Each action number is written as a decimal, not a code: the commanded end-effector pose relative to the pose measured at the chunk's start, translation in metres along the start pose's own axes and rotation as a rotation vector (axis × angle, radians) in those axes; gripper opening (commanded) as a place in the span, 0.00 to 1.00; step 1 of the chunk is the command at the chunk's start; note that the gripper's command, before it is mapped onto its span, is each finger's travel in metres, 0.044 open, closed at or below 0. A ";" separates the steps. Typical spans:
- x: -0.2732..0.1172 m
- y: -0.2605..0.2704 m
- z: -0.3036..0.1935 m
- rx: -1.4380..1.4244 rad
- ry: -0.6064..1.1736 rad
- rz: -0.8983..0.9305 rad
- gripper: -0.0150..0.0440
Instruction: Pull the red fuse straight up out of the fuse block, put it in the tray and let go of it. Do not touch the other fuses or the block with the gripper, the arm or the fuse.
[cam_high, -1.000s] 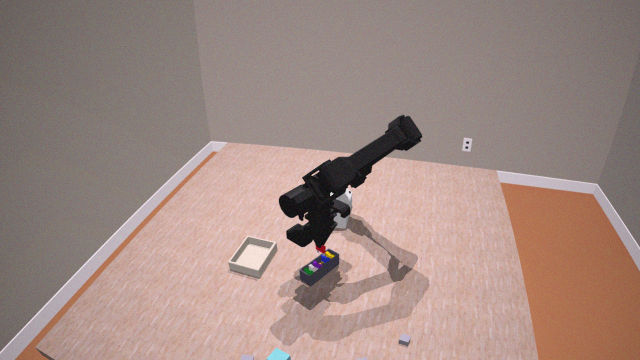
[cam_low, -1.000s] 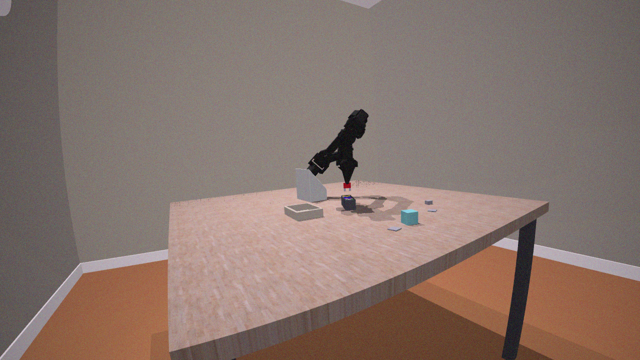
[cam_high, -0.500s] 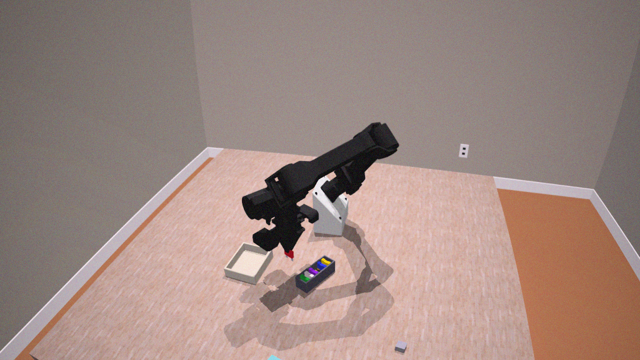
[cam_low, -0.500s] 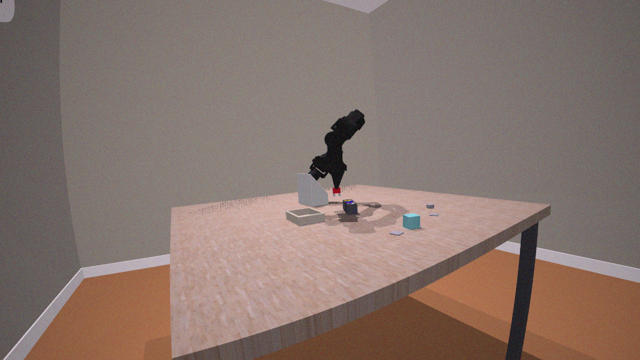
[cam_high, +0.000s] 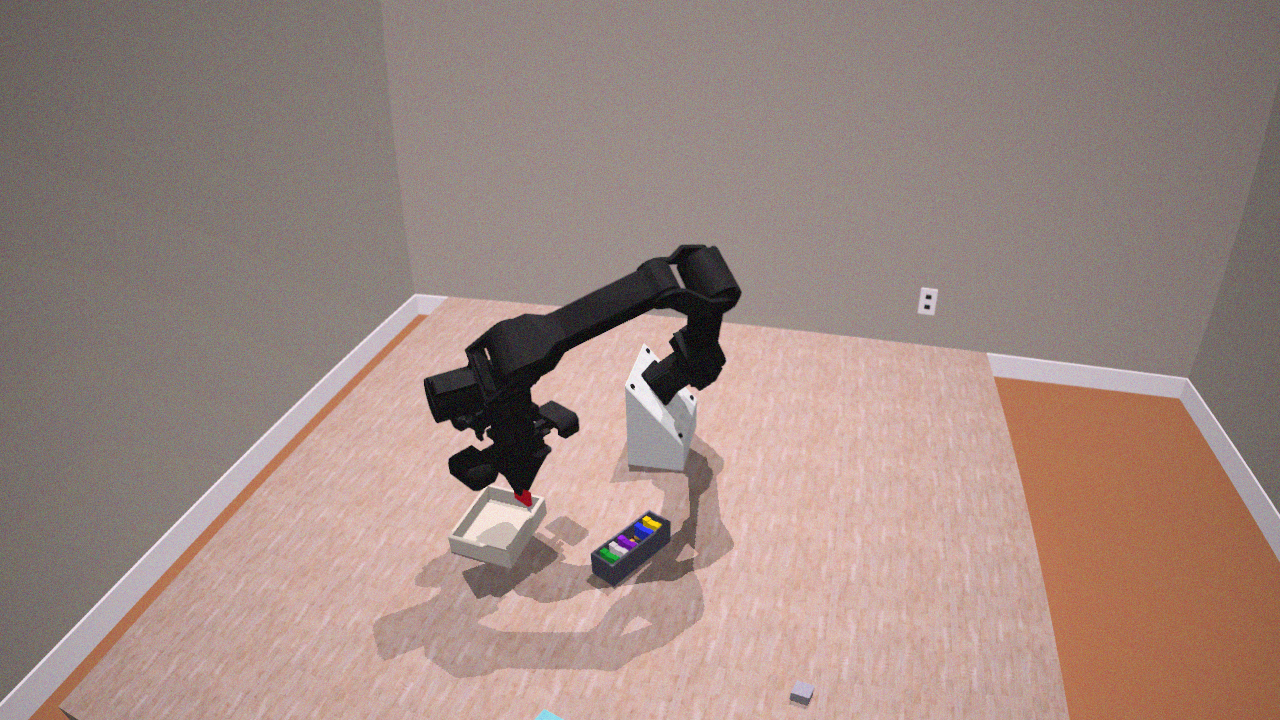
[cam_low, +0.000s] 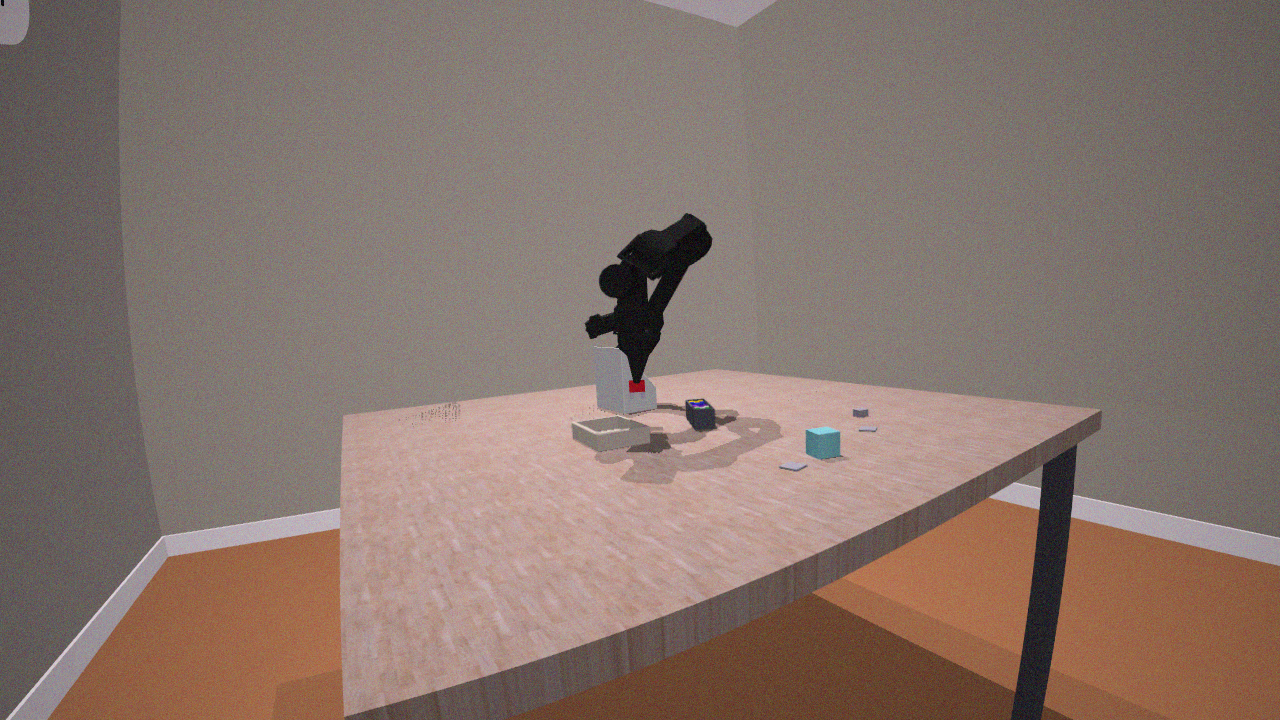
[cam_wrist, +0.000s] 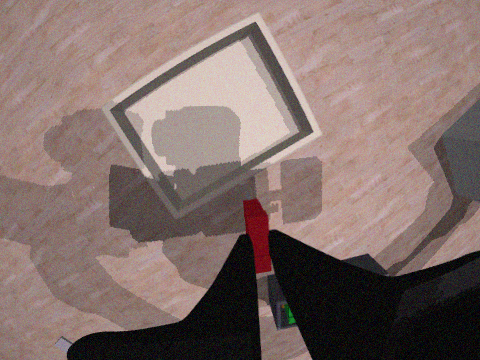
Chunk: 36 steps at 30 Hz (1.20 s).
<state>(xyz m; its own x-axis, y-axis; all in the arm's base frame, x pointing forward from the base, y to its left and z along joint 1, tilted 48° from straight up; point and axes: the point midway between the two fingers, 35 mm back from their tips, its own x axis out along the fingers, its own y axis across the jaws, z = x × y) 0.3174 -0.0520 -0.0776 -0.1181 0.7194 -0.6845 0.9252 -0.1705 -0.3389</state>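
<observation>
Wood-grain table (cam_low: 537, 537) in grey-walled room; gripper (cam_high: 521, 490) clamps red fuse (cam_high: 523, 496) above tray (cam_high: 478, 542).
</observation>
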 end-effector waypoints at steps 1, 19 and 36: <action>0.002 0.006 0.021 -0.002 -0.001 -0.003 0.25; 0.019 0.015 0.056 -0.005 0.004 -0.006 0.25; 0.046 0.014 0.056 -0.006 0.006 -0.007 0.25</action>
<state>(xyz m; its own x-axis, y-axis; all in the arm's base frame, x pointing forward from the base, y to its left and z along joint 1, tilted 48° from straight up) 0.3062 -0.0624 -0.1472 -0.1245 0.7212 -0.6814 0.9282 -0.1580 -0.3368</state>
